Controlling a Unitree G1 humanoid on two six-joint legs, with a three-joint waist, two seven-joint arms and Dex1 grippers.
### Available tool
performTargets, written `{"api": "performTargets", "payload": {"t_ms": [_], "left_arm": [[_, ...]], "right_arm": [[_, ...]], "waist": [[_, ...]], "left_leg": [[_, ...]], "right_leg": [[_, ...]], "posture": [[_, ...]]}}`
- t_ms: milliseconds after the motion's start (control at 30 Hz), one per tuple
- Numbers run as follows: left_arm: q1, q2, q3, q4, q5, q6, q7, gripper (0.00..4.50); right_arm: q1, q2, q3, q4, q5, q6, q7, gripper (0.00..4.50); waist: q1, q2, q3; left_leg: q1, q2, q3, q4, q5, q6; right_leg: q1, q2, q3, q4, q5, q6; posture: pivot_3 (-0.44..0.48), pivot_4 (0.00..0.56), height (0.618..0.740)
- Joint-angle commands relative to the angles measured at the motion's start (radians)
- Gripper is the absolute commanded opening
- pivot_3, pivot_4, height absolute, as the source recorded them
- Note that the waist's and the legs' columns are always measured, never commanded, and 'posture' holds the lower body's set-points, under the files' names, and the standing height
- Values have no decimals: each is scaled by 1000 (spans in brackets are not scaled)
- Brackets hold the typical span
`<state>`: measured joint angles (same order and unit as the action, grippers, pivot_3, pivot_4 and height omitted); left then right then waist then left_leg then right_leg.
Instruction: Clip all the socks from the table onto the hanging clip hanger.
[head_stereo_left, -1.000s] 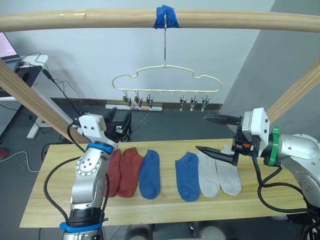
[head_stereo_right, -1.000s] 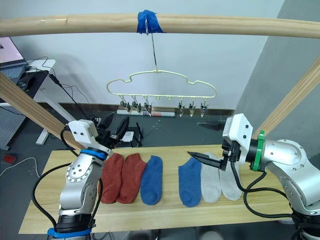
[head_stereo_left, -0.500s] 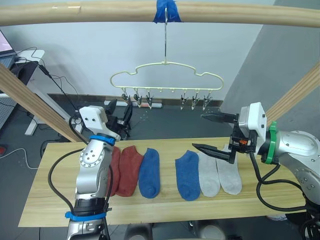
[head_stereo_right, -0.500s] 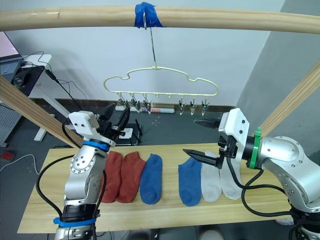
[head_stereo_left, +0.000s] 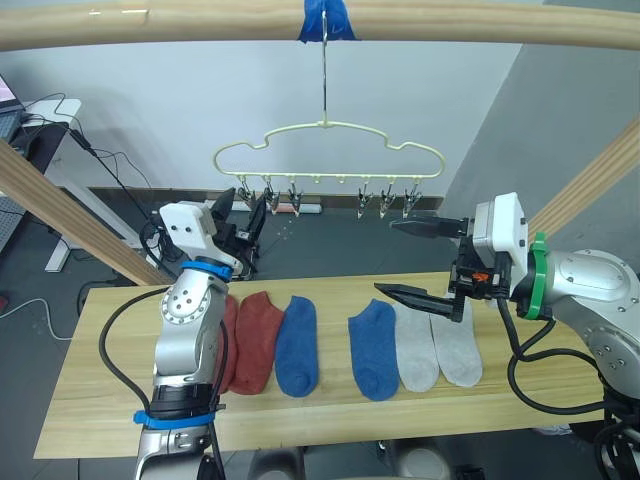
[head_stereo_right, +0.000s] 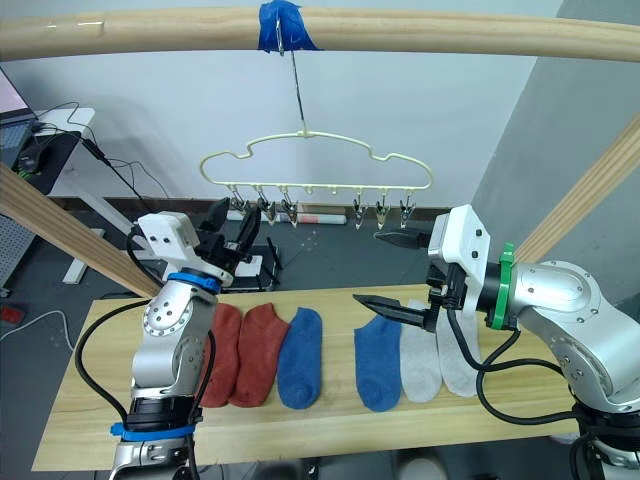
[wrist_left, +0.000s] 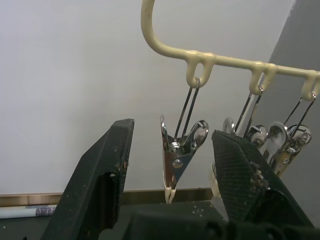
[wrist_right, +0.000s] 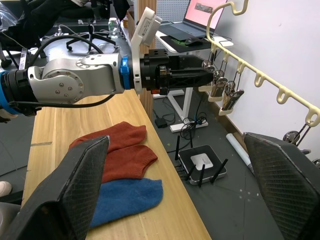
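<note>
— While the six socks lie in a row on the desk (head_stereo_left: 90, 420), where are the tools?
— Both are raised above it. The left tool (head_stereo_left: 242, 208) is partly open with nothing in it, right at the clip hanger (head_stereo_left: 330, 155); in the left wrist view the hanger's end clip (wrist_left: 177, 160) hangs between its two fingers (wrist_left: 102, 185), touching neither.
— And the right tool?
— The right tool (head_stereo_left: 412, 258) is spread wide, also with nothing in it, one finger near the clips at its end of the hanger, the other just above the inner blue sock (head_stereo_left: 373, 350) and the light grey socks (head_stereo_left: 438, 346).
— The other socks?
— The rust-red socks (head_stereo_left: 255, 340) lie below the left tool, partly behind its arm, with the other blue sock (head_stereo_left: 297, 345) beside them.
</note>
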<state>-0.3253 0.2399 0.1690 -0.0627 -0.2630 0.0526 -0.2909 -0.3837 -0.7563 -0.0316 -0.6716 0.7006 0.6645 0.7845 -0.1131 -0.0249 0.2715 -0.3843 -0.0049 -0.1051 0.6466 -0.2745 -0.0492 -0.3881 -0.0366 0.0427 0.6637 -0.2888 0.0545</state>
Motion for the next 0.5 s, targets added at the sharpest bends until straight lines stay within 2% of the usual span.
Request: {"api": "performTargets", "payload": {"t_ms": [33,133,233,367,500], "left_arm": [[-12,7,25,-16,-6,-30,7,2721],[-16,5,32,-13,-5,-32,12,2721],[-18,3,36,-12,-8,-28,13,2125],[-26,3,32,-14,-11,-28,4,921],[-26,5,32,-15,-9,-29,-1,489]], "right_arm": [[-6,2,-12,-21,9,-16,2,4500],[-3,3,-13,-19,6,-19,2,4500],[-3,4,-12,-17,3,-22,2,4500],[-3,7,-12,-16,2,-23,2,4500],[3,10,-14,-22,2,-21,1,4500]], "waist": [[-1,0,0],[-1,0,0],[-1,0,0],[-1,0,0],[-1,0,0]], "left_leg": [[0,0,0,0,0,0],[0,0,0,0,0,0],[0,0,0,0,0,0],[0,0,0,0,0,0],[0,0,0,0,0,0]], "right_leg": [[0,0,0,0,0,0],[0,0,0,0,0,0],[0,0,0,0,0,0],[0,0,0,0,0,0],[0,0,0,0,0,0]], "posture": [[-266,284,740],[-264,282,740],[-262,281,740],[-259,281,740],[-260,279,740]]}}
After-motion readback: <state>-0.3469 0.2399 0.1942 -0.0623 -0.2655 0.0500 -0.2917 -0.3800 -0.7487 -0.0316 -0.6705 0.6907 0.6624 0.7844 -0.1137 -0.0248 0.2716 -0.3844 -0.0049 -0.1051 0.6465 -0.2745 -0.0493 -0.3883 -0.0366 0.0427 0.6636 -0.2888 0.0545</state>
